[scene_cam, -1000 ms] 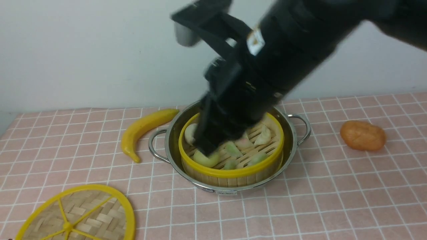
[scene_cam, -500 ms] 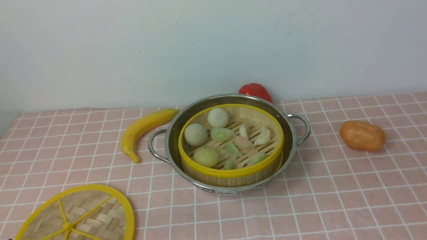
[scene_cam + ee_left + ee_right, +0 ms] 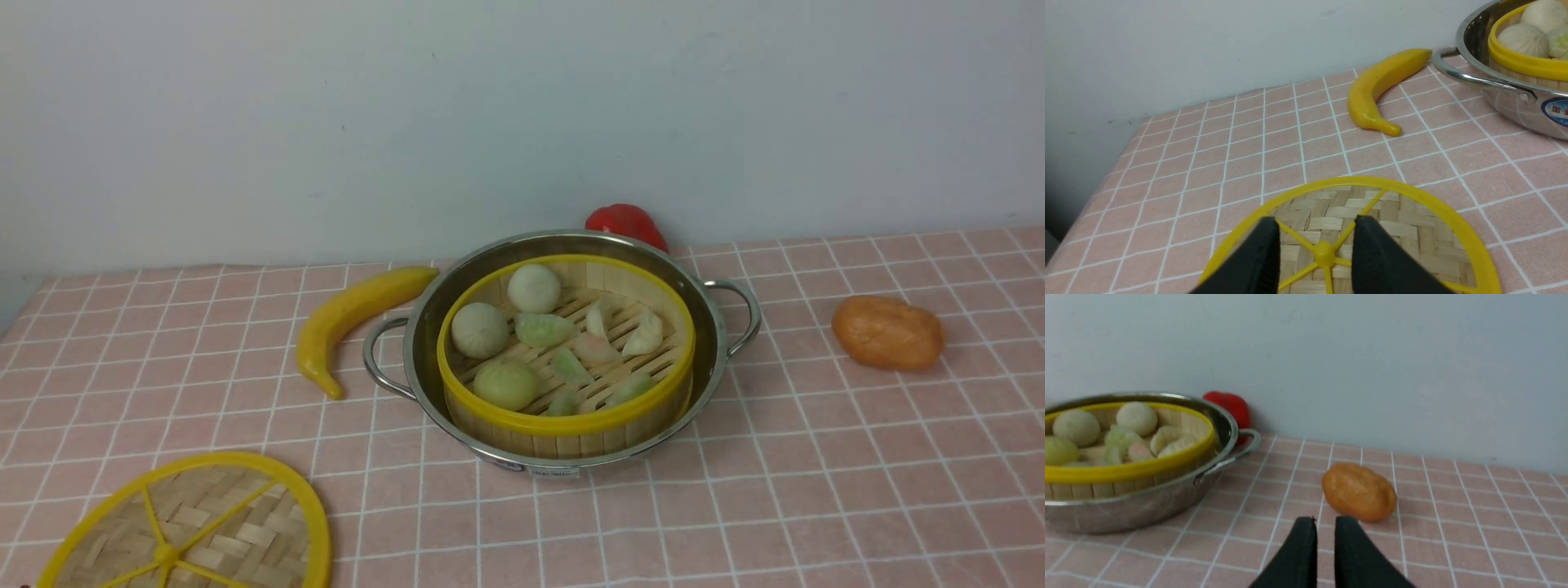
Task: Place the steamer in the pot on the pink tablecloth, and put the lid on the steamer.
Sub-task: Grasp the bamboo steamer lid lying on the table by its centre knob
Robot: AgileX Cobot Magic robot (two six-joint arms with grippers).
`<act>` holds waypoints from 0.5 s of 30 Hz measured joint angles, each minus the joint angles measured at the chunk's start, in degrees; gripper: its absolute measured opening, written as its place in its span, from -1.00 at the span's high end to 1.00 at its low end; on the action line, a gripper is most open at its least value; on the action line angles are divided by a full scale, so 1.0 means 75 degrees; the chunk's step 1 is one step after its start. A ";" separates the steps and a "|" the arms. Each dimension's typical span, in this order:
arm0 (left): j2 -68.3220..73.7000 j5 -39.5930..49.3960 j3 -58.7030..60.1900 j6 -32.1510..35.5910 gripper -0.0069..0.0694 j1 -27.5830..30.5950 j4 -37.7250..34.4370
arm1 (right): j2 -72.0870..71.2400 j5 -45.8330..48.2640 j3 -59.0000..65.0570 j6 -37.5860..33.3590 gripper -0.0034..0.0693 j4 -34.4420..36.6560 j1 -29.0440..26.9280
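The steamer [image 3: 563, 422], a bamboo basket with a yellow rim, sits inside the shiny pot [image 3: 420, 343] on the pink tablecloth [image 3: 816, 490], holding buns and dumplings. The lid [image 3: 220, 523], a woven disc with yellow spokes, lies flat at the front left. Neither arm shows in the front view. In the left wrist view my left gripper [image 3: 1318, 222] is open, its two fingers straddling the hub of the lid [image 3: 1412, 228]. My right gripper [image 3: 1325, 519] hangs over bare cloth to the right of the pot [image 3: 1126, 510], fingers a little apart with nothing between them.
A yellow banana [image 3: 351, 318] lies left of the pot. An orange bread-like lump [image 3: 887, 331] lies to the right, just beyond my right fingers. A red pepper [image 3: 624, 222] sits behind the pot against the pale wall.
A second ago my right arm reached high over the steamer in the front view. It has since pulled back out of that view, leaving the steamer in the pot.
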 joint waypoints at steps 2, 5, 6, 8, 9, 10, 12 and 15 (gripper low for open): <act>0.0000 0.0000 0.0000 0.0000 0.18 0.0000 0.0000 | -0.0120 0.0000 0.0275 0.0000 0.62 -0.0007 -0.0011; 0.0000 0.0000 0.0002 0.0000 0.18 0.0000 0.0000 | -0.0137 0.0059 0.0576 0.0000 0.60 0.0011 -0.0011; 0.0000 0.0000 0.0002 0.0000 0.18 0.0000 0.0000 | -0.0137 0.0067 0.0584 0.0000 0.59 0.0019 -0.0011; 0.0000 0.0000 0.0002 0.0000 0.18 0.0000 0.0000 | -0.0137 0.0061 0.0618 0.0000 0.58 0.0025 -0.0011; 0.0000 0.0000 0.0002 0.0000 0.18 0.0000 0.0000 | -0.0137 0.0041 0.0618 0.0000 0.57 0.0058 -0.0011; 0.0000 0.0000 0.0002 0.0000 0.18 0.0000 0.0000 | -0.0137 0.0030 0.0618 0.0000 0.56 0.0095 -0.0011; 0.0000 0.0000 0.0002 0.0000 0.18 0.0000 0.0000 | -0.0137 0.0001 0.0618 0.0000 0.54 0.0205 -0.0011; 0.0000 0.0000 0.0002 0.0000 0.18 0.0000 0.0000 | -0.0137 -0.0007 0.0618 0.0000 0.52 0.0340 -0.0011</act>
